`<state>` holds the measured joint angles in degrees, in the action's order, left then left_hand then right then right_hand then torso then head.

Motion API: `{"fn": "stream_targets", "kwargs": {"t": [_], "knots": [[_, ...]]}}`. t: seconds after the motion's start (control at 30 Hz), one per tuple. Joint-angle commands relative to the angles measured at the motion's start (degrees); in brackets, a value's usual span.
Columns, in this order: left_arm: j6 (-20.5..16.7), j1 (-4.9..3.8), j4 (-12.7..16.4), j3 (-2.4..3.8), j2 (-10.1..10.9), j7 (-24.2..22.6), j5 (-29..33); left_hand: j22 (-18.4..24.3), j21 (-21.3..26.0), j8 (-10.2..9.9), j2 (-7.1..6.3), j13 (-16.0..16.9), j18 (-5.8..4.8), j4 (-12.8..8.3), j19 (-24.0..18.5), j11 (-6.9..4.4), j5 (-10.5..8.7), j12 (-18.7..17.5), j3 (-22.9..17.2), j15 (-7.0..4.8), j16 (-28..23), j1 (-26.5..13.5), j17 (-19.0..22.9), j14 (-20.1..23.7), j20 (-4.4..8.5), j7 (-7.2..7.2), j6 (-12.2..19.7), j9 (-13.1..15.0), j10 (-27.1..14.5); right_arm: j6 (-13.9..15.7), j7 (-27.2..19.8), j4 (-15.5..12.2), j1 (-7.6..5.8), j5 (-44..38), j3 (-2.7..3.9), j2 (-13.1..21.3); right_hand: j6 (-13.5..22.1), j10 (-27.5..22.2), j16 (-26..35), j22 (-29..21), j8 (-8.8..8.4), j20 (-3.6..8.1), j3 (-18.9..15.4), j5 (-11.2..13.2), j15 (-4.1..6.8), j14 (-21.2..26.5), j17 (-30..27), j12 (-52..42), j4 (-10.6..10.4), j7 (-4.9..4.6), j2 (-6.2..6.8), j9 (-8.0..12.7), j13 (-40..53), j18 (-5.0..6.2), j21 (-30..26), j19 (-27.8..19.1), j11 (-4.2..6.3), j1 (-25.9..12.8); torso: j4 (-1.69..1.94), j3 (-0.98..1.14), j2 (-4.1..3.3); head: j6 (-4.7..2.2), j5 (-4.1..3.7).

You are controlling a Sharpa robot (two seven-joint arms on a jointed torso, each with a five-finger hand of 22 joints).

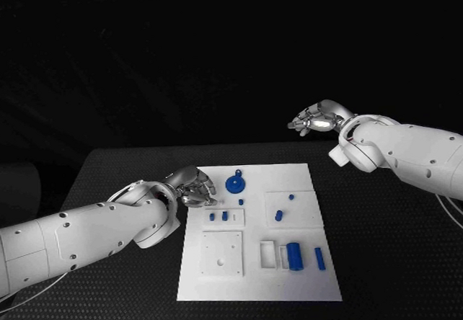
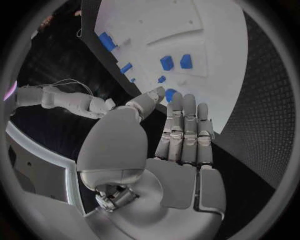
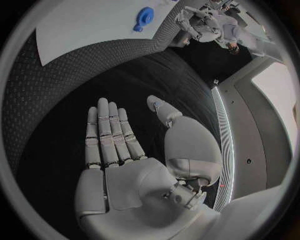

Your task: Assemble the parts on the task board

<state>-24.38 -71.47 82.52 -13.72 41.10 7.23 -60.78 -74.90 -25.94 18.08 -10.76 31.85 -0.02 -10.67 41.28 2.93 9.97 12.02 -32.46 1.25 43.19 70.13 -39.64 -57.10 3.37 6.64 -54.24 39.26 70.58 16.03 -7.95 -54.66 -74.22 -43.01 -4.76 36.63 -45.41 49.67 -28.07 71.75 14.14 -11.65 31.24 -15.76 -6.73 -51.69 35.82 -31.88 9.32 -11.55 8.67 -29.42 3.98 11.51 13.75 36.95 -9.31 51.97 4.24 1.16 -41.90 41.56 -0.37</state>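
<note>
Risk: left hand, empty with fingers extended at the left edge of the task board mid-frame, could nudge the loose blue gear; right hand, empty, hangs upper right.

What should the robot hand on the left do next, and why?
Probably ease the left robot hand a little toward the blue gear and start closing on it. That hand is open and empty at the task board's left edge, right next to the gear, while the right robot hand is raised well away beyond the board.
</note>
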Motion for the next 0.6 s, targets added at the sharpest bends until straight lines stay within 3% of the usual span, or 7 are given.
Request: {"fn": "stream_targets", "kwargs": {"t": [0.03,0.1,0.17,0.43,0.6], "knots": [[-3.01,-0.07,0.02,0.01,-0.92,-9.57,-2.99,-1.43,-0.65,-0.15,0.85,-0.8,0.02,-3.08,0.47,0.0,-0.1,-0.95,-0.56,-0.01,0.02,1.95,0.28,-0.6,-0.43,-0.07,-1.09,-0.38,0.33,-0.56,-0.37,0.05,0.01,0.01,0.02,0.01,0.29,0.23,0.29,0.1,0.23,-0.14,-0.07,-0.31,-0.28,-0.11,0.06,0.21,0.23,-0.59,0.06,0.06,-0.03,0.31,-0.27,0.06,0.0,-0.25,-0.02,-0.04,-0.02,-0.15,-0.26],[-3.11,-0.07,-0.19,-0.01,-1.78,-10.85,-6.2,-1.39,-1.03,-0.66,1.18,-1.73,0.02,-4.92,0.71,0.15,-0.81,-2.18,-0.9,-0.14,0.23,2.07,0.5,-0.91,-0.29,-0.13,-1.66,-0.79,0.82,-0.56,-0.38,0.07,0.01,0.01,0.02,-0.04,0.29,0.24,0.3,0.11,0.23,-0.14,-0.07,-0.31,-0.28,-0.11,0.07,0.21,0.24,-0.59,0.05,0.07,-0.03,0.32,-0.28,0.06,0.0,-0.24,-0.04,-0.11,-0.02,-0.33,-0.31],[-2.75,-0.07,-0.46,-0.02,-2.38,-11.13,-8.14,-1.38,-1.16,-0.91,1.14,-2.23,0.02,-5.36,0.68,0.28,-1.6,-2.9,-0.93,-0.18,0.31,1.73,0.63,-1.01,-0.3,-0.18,-2.02,-1.03,1.07,-0.58,-0.39,0.09,0.01,0.01,0.02,-0.08,0.29,0.24,0.3,0.11,0.23,-0.14,-0.06,-0.31,-0.27,-0.12,0.07,0.21,0.24,-0.59,0.04,0.07,-0.03,0.32,-0.28,0.07,0.0,-0.23,-0.04,-0.12,-0.03,-0.37,-0.34],[-0.02,-0.16,-3.81,-0.03,-5.89,-9.67,-17.13,-1.37,-2.02,-2.45,-0.34,-4.12,0.02,-4.95,1.53,1.31,-5.87,-6.19,-0.78,-0.76,1.31,0.54,0.77,-1.96,0.26,0.06,-1.92,-2.03,0.41,-0.66,-0.38,0.15,0.04,0.01,0.02,-0.21,0.29,0.25,0.3,0.14,0.25,-0.14,-0.04,-0.32,-0.27,-0.12,0.08,0.2,0.26,-0.58,0.0,0.07,-0.02,0.33,-0.3,0.08,0.01,-0.2,-0.03,-0.04,-0.04,-0.68,-0.49],[4.47,-0.19,-5.79,-0.03,-8.04,-7.3,-23.37,-1.46,-3.65,-3.19,-0.52,-5.72,0.02,-4.72,3.4,1.78,-5.74,-8.02,-0.9,-1.74,3.37,0.94,0.13,-3.33,1.39,0.0,-1.77,-2.41,-0.24,-0.71,-0.41,0.18,0.08,0.01,0.02,-0.35,0.28,0.25,0.3,0.15,0.25,-0.14,-0.03,-0.33,-0.27,-0.13,0.08,0.2,0.27,-0.58,-0.01,0.08,-0.02,0.33,-0.31,0.08,0.01,-0.18,-0.1,-0.09,-0.07,-0.79,-0.53]]}}
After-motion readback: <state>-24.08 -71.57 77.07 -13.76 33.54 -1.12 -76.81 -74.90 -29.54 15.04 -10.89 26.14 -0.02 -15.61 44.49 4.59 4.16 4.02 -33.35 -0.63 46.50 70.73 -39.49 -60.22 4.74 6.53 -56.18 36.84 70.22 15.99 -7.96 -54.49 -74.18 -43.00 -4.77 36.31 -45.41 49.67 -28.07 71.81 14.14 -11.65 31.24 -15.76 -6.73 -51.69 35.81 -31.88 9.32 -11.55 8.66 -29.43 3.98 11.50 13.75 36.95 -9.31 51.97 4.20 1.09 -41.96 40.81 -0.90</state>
